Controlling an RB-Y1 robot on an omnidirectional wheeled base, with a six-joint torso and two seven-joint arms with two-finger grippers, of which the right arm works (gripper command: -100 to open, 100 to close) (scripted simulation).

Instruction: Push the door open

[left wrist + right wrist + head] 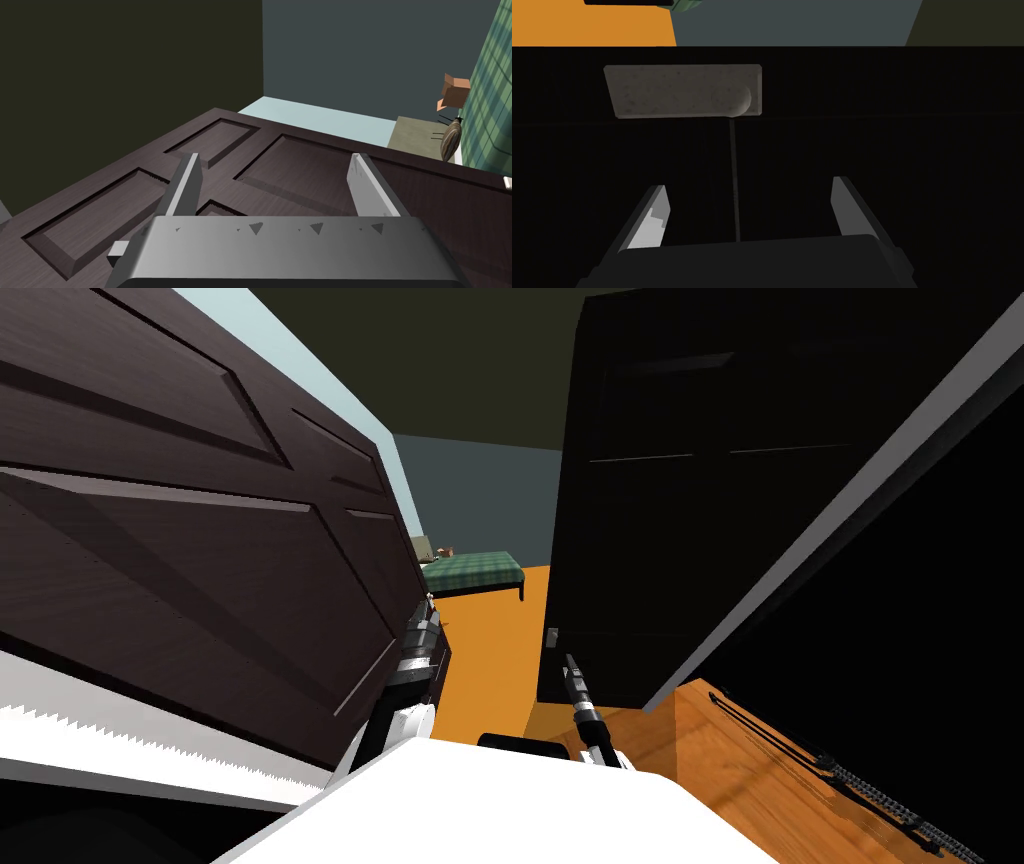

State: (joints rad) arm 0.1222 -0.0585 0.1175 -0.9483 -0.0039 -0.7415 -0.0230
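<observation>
Two dark doors are flanking a gap ahead of the robot. A brown panelled door (180,548) is leaning across the L side, and a black door (680,488) is standing on the R w/ a light grey frame strip (820,538) slanting beside it. Between them an orange floor (495,638) is running through to a blue-grey wall (470,488), where a green checked bed (475,570) is sitting.

The L jaws are hovering at the brown door's free edge, spread wide, their fingers (182,185) lying along its panelled face. Whether they are touching it can't be told.

The R jaws are pointing at the black door, low down near its edge. They are also spread wide, and their fingers (852,205) are framing the dark surface. A small grey plate (682,91) is sitting on that door just beyond the fingertips, and contact w/ the door can't be told there either.

Past the brown door's edge, in the L wrist view, a small brown box (454,91) and a striped oval object (451,140) are showing next to the bed.
</observation>
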